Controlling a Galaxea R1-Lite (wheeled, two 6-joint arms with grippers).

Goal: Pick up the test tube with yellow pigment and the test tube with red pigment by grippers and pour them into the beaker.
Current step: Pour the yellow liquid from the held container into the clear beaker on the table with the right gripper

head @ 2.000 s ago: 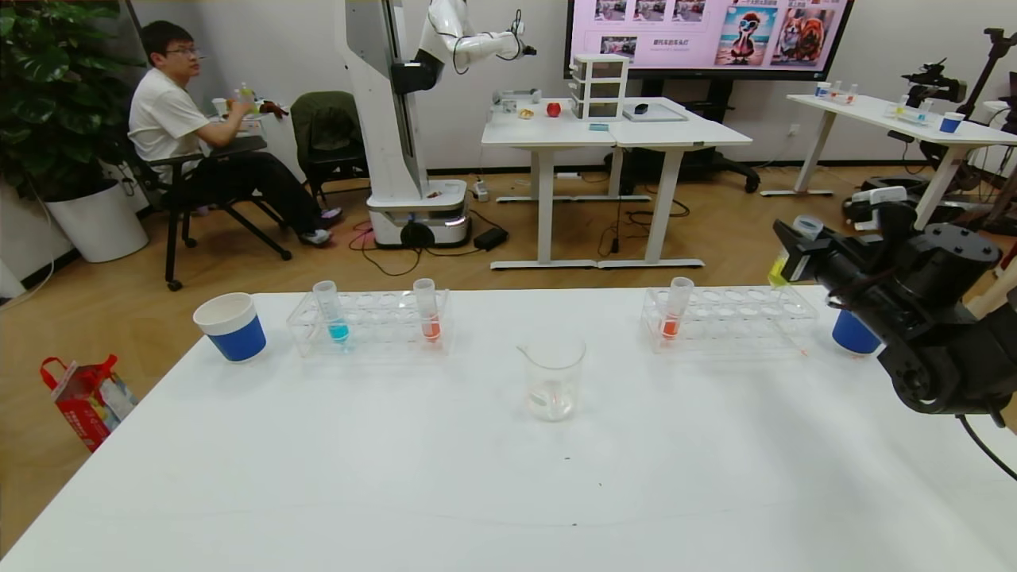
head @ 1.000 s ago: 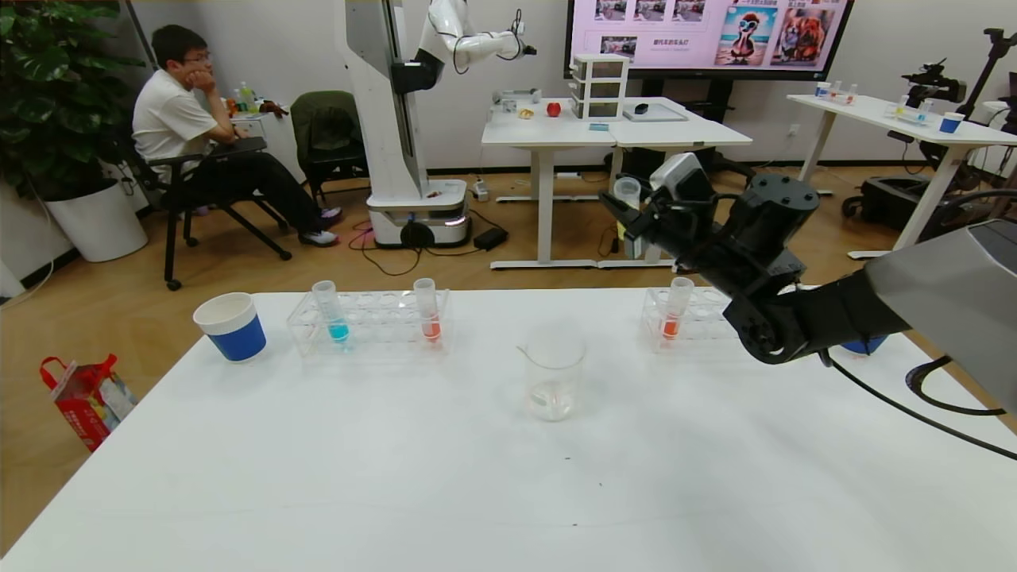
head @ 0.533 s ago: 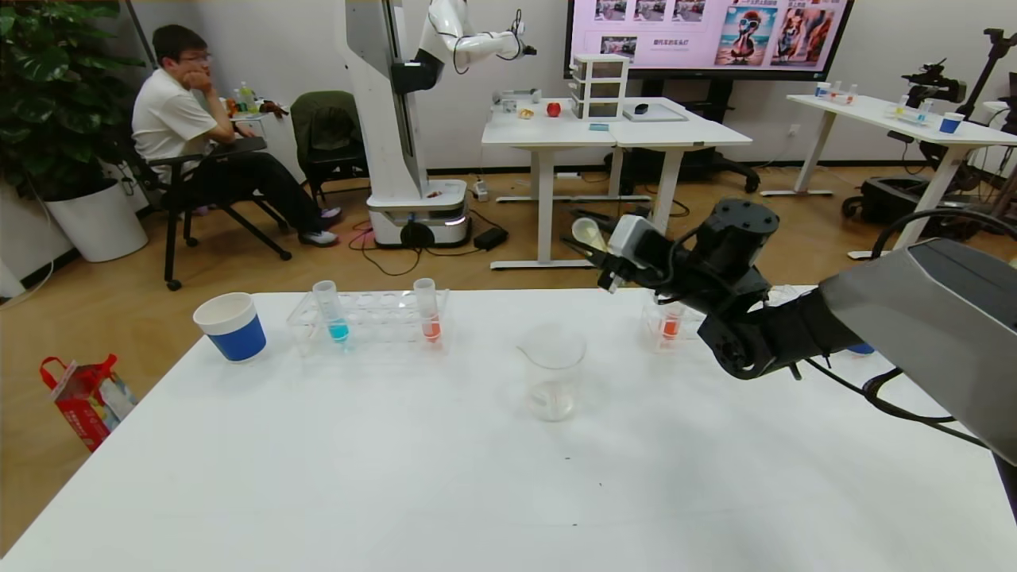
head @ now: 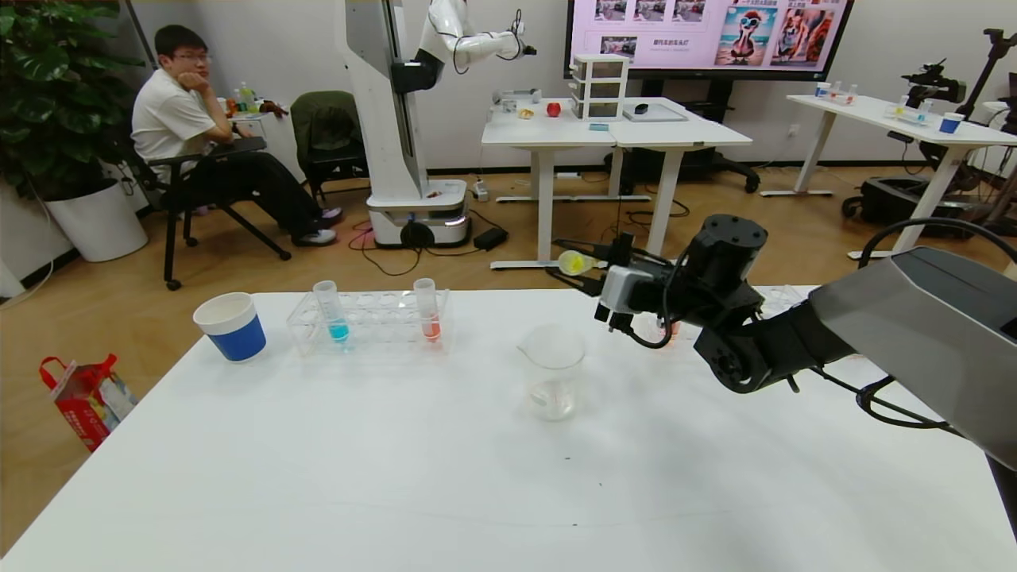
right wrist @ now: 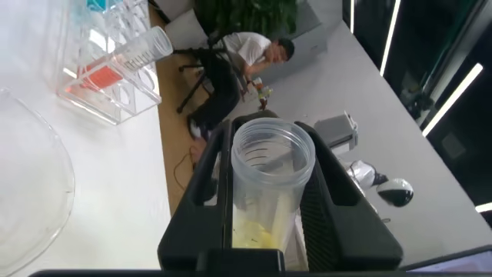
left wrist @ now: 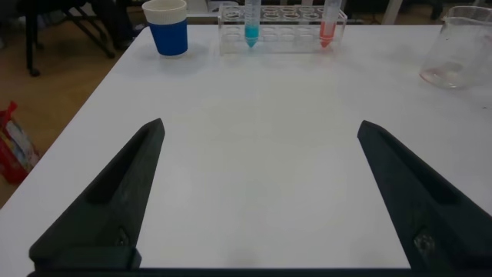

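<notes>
My right gripper (head: 592,267) is shut on the test tube with yellow pigment (head: 570,261). It holds the tube tipped almost flat, mouth pointing left, just above and behind the beaker (head: 552,369). In the right wrist view the tube (right wrist: 269,185) sits between the black fingers (right wrist: 206,181), yellow liquid low inside, and the beaker rim (right wrist: 34,192) lies at the left. A test tube with red pigment (head: 427,310) stands in the left rack (head: 369,322). Another one is barely visible behind my right arm. My left gripper (left wrist: 257,127) hangs open over bare table.
A blue-liquid tube (head: 332,311) shares the left rack. A blue-and-white paper cup (head: 231,326) stands at the far left. The right rack (head: 783,299) shows partly behind my right arm. The left wrist view shows the rack (left wrist: 280,19), cup (left wrist: 169,27) and beaker (left wrist: 461,46) far ahead.
My right arm has swung left from the right rack to over the beaker, carrying the yellow tube and tipping it from upright to nearly flat.
</notes>
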